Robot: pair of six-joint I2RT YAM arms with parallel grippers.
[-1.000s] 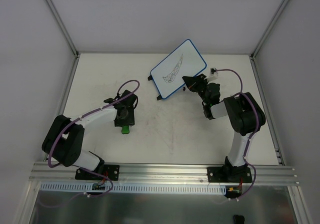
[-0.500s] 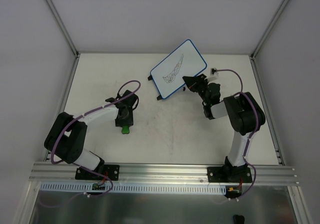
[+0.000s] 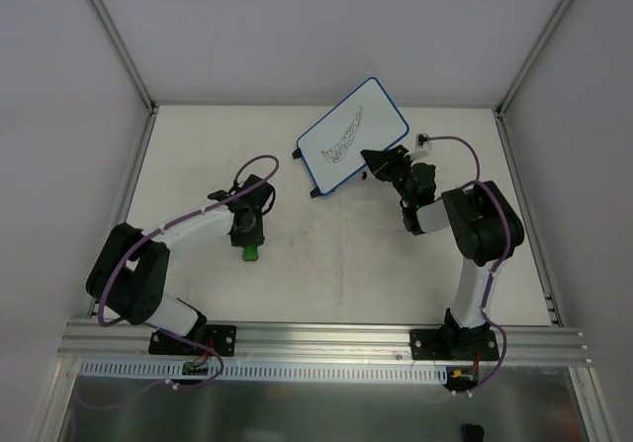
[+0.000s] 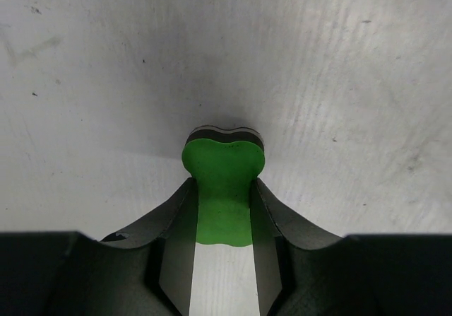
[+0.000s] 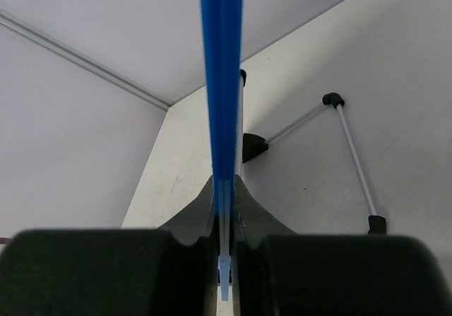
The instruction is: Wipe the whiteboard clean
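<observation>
The whiteboard (image 3: 353, 135), white with a blue frame and a black scribble, stands tilted at the back of the table. My right gripper (image 3: 376, 159) is shut on its near right edge. In the right wrist view the blue frame (image 5: 221, 83) runs edge-on between the closed fingers of the right gripper (image 5: 224, 189), and the board's wire legs with black feet (image 5: 333, 100) show beside it. My left gripper (image 3: 247, 236) is low over the table at left centre, shut on the small green eraser (image 3: 250, 253). In the left wrist view the eraser (image 4: 223, 157) sits between the fingers of the left gripper (image 4: 223, 185), touching the table.
White enclosure walls close the table at the back and both sides. An aluminium rail (image 3: 326, 338) carrying both arm bases runs along the near edge. Purple cables loop along both arms.
My left gripper has shifted slightly to the right with the green eraser in it. The right arm and the whiteboard have not moved.
</observation>
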